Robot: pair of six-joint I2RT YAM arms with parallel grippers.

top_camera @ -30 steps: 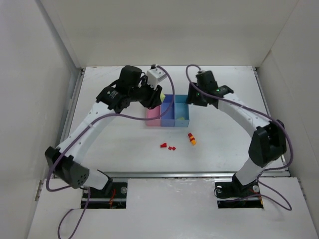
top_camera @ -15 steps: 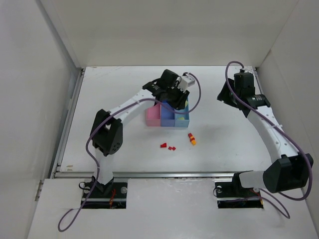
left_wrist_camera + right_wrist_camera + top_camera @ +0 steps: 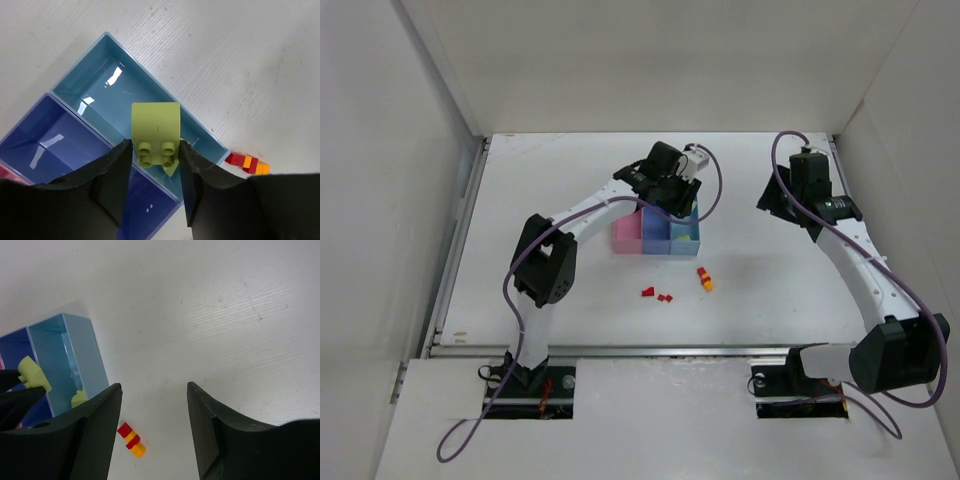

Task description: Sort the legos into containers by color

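My left gripper (image 3: 674,203) is opening to let go of a yellow-green brick (image 3: 156,131) above the light blue bin (image 3: 100,85), near its wall with the medium blue bin (image 3: 55,142). A second yellow-green piece (image 3: 79,399) lies inside the light blue bin (image 3: 686,236). The pink bin (image 3: 626,233) is at the left of the row. Two small red bricks (image 3: 648,292) (image 3: 665,298) and a red and orange-yellow stack (image 3: 704,279) lie on the table in front of the bins. My right gripper (image 3: 154,390) (image 3: 778,195) is open and empty, high up to the right of the bins.
White walls close in the table on the left, back and right. A metal rail (image 3: 660,350) runs along the near edge. Purple cables loop from both arms above the table.
Over the last second my left gripper has swung right from the pink bin's side to above the light blue bin with the brick. My right arm has pulled away to the right.
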